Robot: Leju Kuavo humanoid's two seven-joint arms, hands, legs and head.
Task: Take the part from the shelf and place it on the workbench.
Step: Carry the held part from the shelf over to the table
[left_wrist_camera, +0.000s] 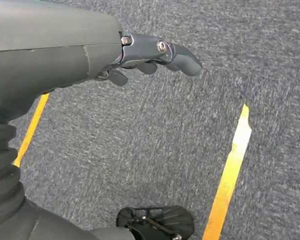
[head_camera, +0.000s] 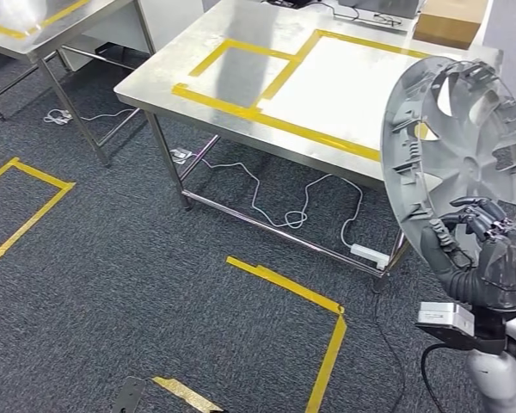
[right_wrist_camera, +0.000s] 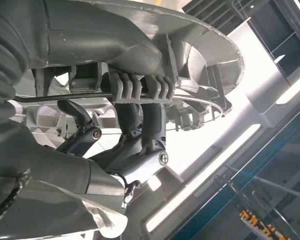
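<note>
Grey part (head_camera: 460,138) gripped upright by right hand (head_camera: 479,249) (clearing the workbench (head_camera: 242,95) edge, likely); left hand (left_wrist_camera: 148,55) holds nothing, fingers loose.

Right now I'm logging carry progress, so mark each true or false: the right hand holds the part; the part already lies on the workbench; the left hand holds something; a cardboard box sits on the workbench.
1. The right hand holds the part: true.
2. The part lies on the workbench: false, it is held up in the air, near that bench.
3. The left hand holds something: false, it is empty over the carpet.
4. A cardboard box sits on the workbench: true, at its far edge.
</note>
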